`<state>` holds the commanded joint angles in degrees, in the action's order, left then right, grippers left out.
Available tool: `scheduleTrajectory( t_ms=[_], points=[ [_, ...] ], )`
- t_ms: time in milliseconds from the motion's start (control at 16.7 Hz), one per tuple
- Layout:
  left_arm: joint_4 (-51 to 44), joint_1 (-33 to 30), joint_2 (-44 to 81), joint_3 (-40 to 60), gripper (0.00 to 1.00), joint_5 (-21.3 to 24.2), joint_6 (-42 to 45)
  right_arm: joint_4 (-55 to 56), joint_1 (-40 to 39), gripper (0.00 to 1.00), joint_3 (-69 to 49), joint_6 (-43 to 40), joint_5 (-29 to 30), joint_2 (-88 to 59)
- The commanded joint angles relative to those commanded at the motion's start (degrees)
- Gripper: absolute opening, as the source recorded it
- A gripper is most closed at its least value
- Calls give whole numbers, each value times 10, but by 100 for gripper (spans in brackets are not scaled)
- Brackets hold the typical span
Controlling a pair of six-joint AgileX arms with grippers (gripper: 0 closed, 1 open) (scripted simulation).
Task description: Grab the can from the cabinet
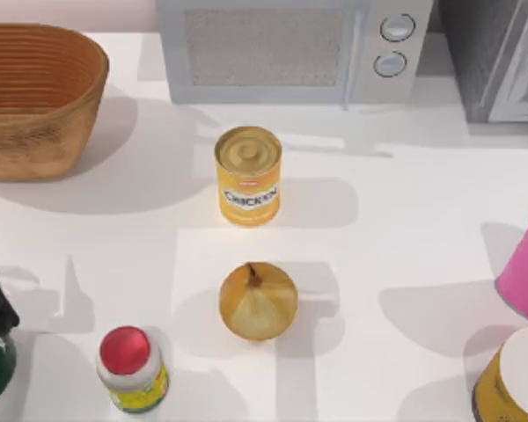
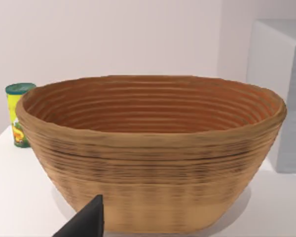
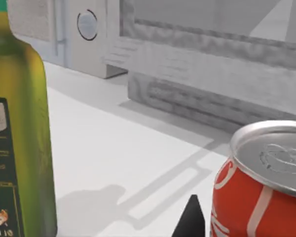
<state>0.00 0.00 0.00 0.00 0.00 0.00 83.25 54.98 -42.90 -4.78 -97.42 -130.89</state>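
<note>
The right gripper shows as a dark fingertip just beside a red soda can, near a grey cabinet; perhaps approaching, but its opening I cannot tell. The left gripper faces a wicker basket.

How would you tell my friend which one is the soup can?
Find the white microwave at the back of the table. Just in front of it stands the yellow can, upright. Unlike the round onion nearer the front, it has a flat golden lid and "CHICKEN" lettering.
</note>
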Motion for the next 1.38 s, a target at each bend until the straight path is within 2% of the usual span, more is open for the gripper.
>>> scheduleTrajectory(
  t_ms=[60,120,780,1380],
  points=[
    [0,0,0,0,100,0,0,0,0,0,0,0,0,0],
    [0,0,0,0,100,0,0,-6,-6,0,-65,2,65,-34],
    [0,0,0,0,100,0,0,-42,-42,0,5,-47,41,0],
    [0,0,0,0,100,0,0,-42,-42,75,5,-47,41,0]
  ],
)
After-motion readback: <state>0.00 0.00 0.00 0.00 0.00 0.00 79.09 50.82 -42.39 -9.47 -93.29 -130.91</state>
